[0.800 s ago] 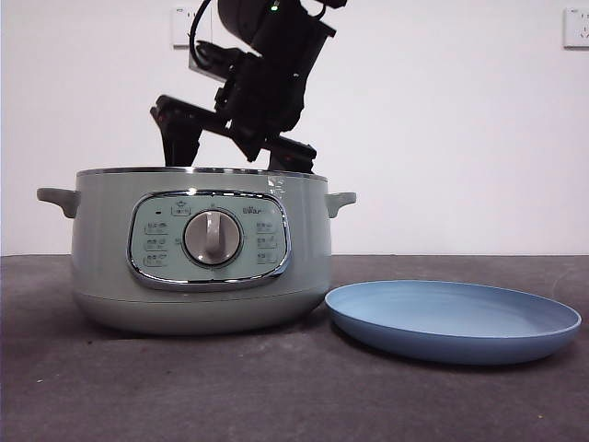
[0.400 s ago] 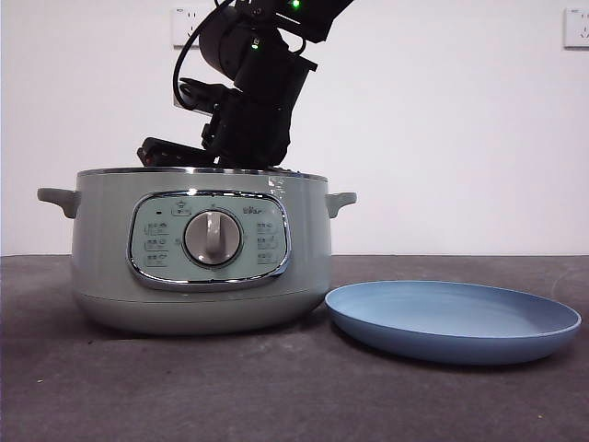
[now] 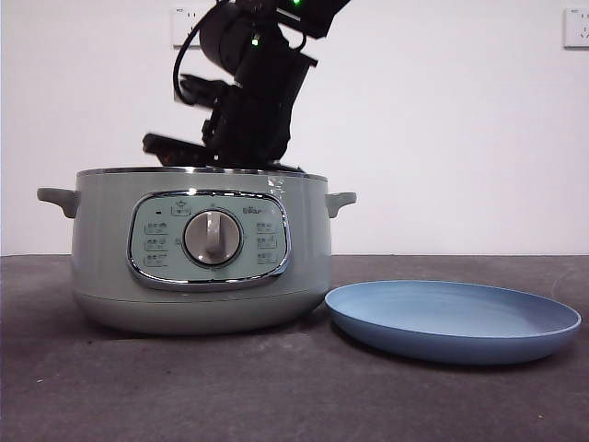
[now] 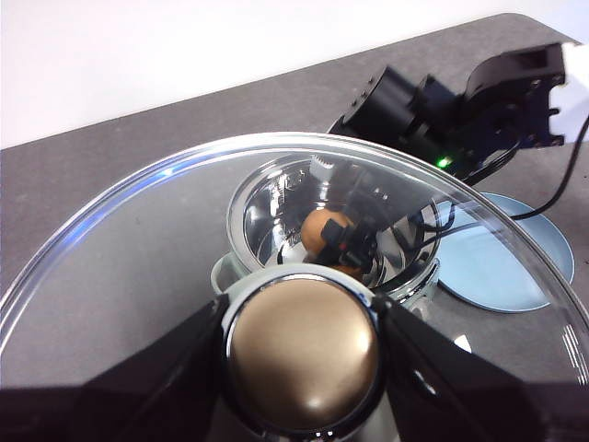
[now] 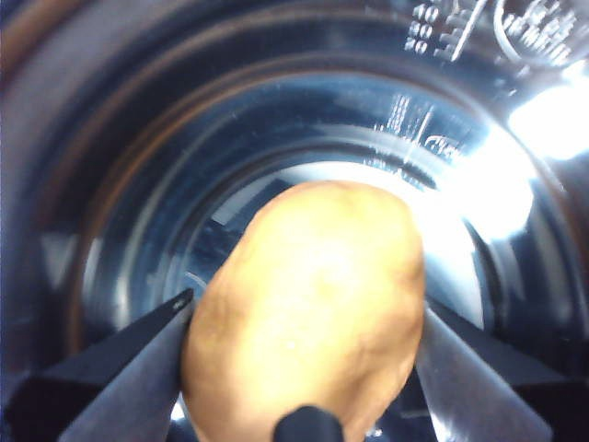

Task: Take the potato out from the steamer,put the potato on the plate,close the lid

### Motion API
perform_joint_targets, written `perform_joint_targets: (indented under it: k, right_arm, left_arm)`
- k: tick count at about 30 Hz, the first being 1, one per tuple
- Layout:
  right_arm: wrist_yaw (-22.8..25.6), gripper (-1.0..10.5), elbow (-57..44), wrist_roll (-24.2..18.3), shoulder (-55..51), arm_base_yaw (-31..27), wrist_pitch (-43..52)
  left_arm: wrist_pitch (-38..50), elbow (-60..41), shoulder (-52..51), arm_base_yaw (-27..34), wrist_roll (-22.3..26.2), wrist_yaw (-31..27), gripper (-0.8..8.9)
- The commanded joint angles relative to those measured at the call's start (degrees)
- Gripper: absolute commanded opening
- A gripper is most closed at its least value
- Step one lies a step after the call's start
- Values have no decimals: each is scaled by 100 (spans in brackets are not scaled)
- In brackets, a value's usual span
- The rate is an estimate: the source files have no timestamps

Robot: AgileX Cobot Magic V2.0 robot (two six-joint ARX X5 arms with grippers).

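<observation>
Inside the steamer point(image 3: 202, 253), the right end effector point(image 5: 304, 368) clamps the potato point(image 5: 308, 308) across its firm, rounded, likely slippery middle, while the left end effector point(image 4: 304, 354) grips the lid point(image 4: 138, 249) knob.

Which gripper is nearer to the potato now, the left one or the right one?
Right. The right gripper is inside the steamer with its jaws on either side of the potato. The left gripper holds the lid by its knob, away from the steamer.
</observation>
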Motion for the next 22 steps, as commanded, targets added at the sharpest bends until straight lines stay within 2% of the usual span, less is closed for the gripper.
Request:
perform_joint_targets:
  k: [1, 7, 11, 14, 18, 22]
  right_arm:
    - [17, -11, 24, -33, -505, 13, 26]
    - [76, -12, 24, -72, -1517, -59, -424]
    - [579, -12, 24, -205, -2168, -140, -979]
    - [752, -12, 22, -293, -2588, -249, -1550]
    - [765, -13, 2, -365, -2959, -461, -2223]
    - [758, -13, -387, -372, -3215, -726, -2330]
  left_arm:
    - [240, 81, -50, 13, 9, 20, -9]
    - [280, 81, -33, 13, 13, 28, -9]
    - [409, 81, -33, 11, 22, 48, -9]
    - [466, 81, -33, 13, 22, 57, -9]
    - [472, 81, -9, 11, 24, 302, -9]
    - [490, 81, 94, 11, 31, 356, -9]
